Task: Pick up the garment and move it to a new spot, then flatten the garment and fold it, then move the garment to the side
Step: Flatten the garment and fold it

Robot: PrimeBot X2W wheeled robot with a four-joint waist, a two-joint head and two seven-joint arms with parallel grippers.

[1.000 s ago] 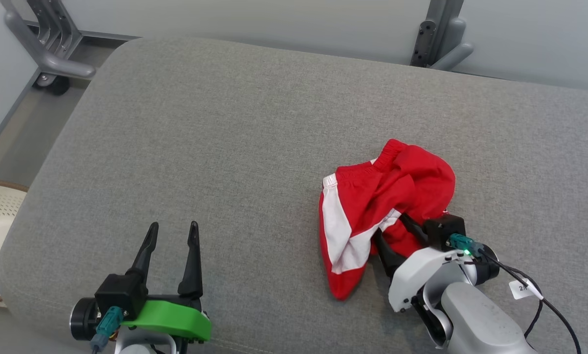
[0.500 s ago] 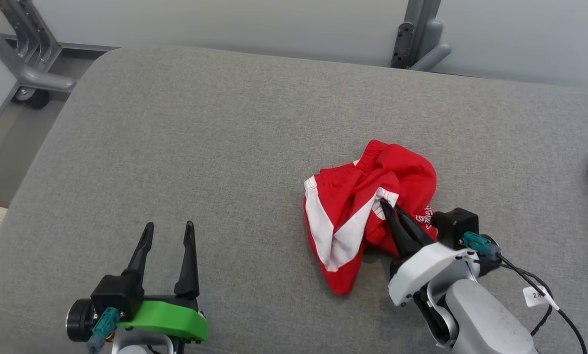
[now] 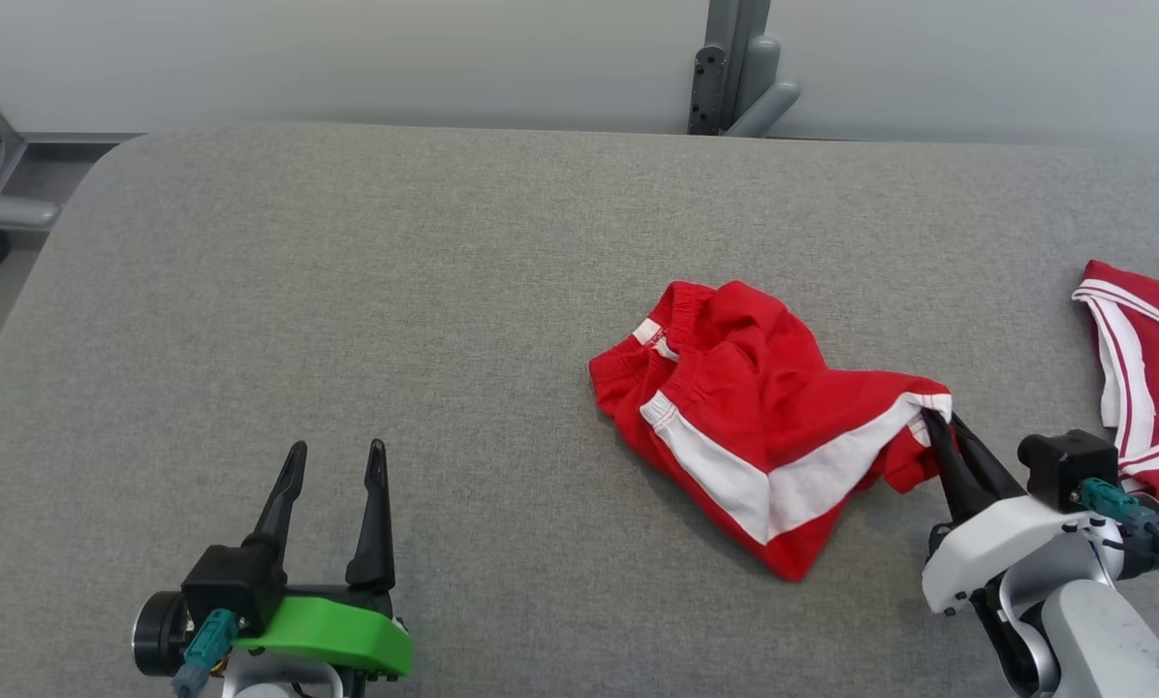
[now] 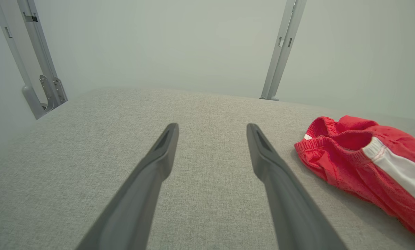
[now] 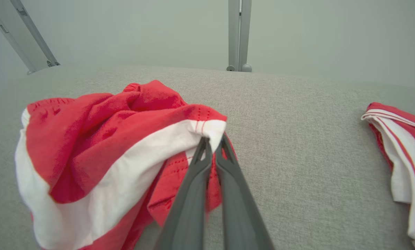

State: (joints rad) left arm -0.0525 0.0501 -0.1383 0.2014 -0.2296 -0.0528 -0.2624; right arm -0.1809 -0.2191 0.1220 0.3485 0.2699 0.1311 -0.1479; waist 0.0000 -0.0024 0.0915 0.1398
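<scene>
The garment (image 3: 754, 407) is a pair of red shorts with a white side stripe, lying crumpled on the grey cushion (image 3: 395, 291) right of centre. My right gripper (image 3: 938, 420) is shut on the garment's right hem corner, where the white stripe ends; the right wrist view shows that corner pinched between its fingertips (image 5: 214, 140), with the garment (image 5: 100, 152) hanging off to the left. My left gripper (image 3: 335, 456) stands open at the lower left, well apart from the cloth, nothing between its fingers (image 4: 159, 163). The garment (image 4: 363, 156) lies to its right.
A second red garment with white trim (image 3: 1146, 359) lies at the cushion's right edge, also seen as that red-and-white garment (image 5: 401, 146) in the right wrist view. Grey metal posts (image 3: 730, 68) stand behind the cushion against a pale wall. Bare cushion spreads across the left half.
My right gripper closed on the garment's hem corner and pulled it rightward, stretching the cloth out. The head camera turned right, bringing the second garment into view. The left gripper moved a little rightward, still open.
</scene>
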